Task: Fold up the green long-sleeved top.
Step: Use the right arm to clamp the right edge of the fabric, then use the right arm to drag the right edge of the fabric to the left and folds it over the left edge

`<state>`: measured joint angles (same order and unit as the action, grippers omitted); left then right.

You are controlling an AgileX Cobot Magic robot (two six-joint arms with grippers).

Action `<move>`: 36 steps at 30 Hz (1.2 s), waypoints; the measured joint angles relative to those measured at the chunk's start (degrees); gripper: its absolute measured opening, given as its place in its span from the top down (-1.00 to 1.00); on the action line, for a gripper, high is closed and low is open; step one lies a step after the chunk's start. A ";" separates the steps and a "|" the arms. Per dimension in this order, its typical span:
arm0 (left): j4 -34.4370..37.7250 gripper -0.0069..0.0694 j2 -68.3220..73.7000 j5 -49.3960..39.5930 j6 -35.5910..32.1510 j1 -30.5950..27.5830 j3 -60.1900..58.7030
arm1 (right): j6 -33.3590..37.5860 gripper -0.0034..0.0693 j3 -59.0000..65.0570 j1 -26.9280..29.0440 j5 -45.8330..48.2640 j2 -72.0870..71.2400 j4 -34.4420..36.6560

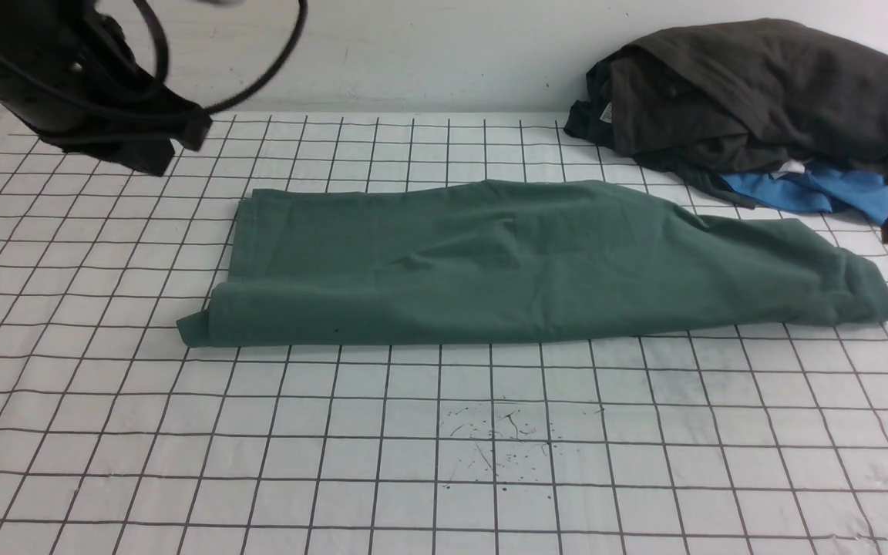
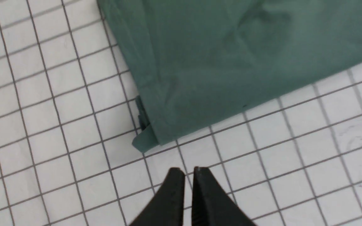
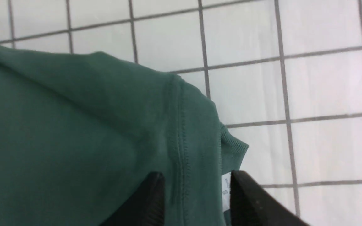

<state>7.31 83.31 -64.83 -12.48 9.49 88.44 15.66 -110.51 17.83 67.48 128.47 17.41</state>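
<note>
**Green top folded into a long band across the table**

I see the top lying flat on the gridded table, near the middle and a little toward the far side. It is folded into a long, narrow band. Its long axis runs from my left to my right, and the right end angles slightly toward me. The neck end points right. The right wrist view shows the ribbed collar there, with a white label poking out. I can read a single "S" on it; the smaller print is too blurred to read. At the near left corner, a small flap of fabric sticks out from the fold.

The left gripper hangs above bare table just beside that corner. Its jaws are pinched almost together and hold nothing. The right gripper is over the neck end with its jaws parted and cloth showing between them. I cannot tell whether they touch the cloth.

At the far right, a dark garment lies heaped over a blue garment, apart from the top. Ink scribbles mark the near table.
</note>
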 joint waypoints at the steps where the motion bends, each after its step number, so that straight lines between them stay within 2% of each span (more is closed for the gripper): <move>1: 0.69 0.76 -1.52 0.00 -0.59 0.00 -0.90 | -0.15 -0.08 0.00 0.00 -0.06 0.97 0.00; 2: 1.27 0.76 -4.86 0.06 -1.85 0.00 -2.58 | -0.40 -0.23 0.00 0.00 -0.28 2.33 0.00; 4: 1.46 0.76 -7.10 0.11 -2.73 0.00 -4.62 | -0.64 -0.34 0.00 0.00 -0.44 3.28 0.06; 5: 1.31 0.76 -9.97 0.11 -3.76 0.00 -7.40 | -1.24 -0.47 0.00 0.00 -0.58 4.42 0.34; 8: 0.09 0.76 -14.22 0.59 -4.51 0.00 -12.66 | -1.61 -0.53 0.00 0.00 -1.11 5.51 1.68; 10: -1.63 0.76 -16.73 1.08 -4.42 0.00 -17.95 | -1.66 -0.46 -0.04 -0.28 -1.63 5.82 2.31; 14: -3.99 0.76 -19.45 1.93 -4.24 0.00 -25.61 | -1.66 -0.10 -0.16 -1.73 -2.73 6.08 1.51; 17: -5.30 0.76 -20.49 1.97 -3.68 0.00 -29.21 | -1.66 0.33 -0.21 -3.16 -3.15 6.13 0.66; 18: -5.38 0.76 -20.52 1.97 -3.49 0.00 -29.57 | -1.66 0.36 -0.21 -3.24 -3.15 6.13 0.66; 19: -6.09 0.76 -20.78 1.97 -3.02 0.00 -30.34 | -1.66 0.56 -0.57 -3.50 -2.40 6.13 0.35; 21: -6.77 0.76 -21.04 1.83 -1.86 0.00 -30.77 | -1.61 0.74 -1.56 -3.57 -0.36 5.96 -0.83; 26: -7.31 0.76 -21.63 0.53 0.03 0.00 -30.82 | -2.09 0.76 -6.06 -3.39 3.34 2.85 -6.84; 30: -6.83 0.76 -21.63 -0.78 0.15 0.00 -30.82 | -8.80 0.76 -8.59 -2.88 3.77 -4.84 -13.08; 32: -6.33 0.76 -21.63 -0.24 0.15 0.00 -30.82 | -10.06 0.76 -8.72 -3.01 3.90 -7.25 -13.08; 36: -4.13 0.76 -21.63 4.26 0.15 0.00 -30.82 | -11.90 0.76 -9.06 -7.43 4.23 -12.67 -7.78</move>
<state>3.18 61.68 -60.58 -12.33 9.49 57.62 3.75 -119.57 10.39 71.71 115.81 9.63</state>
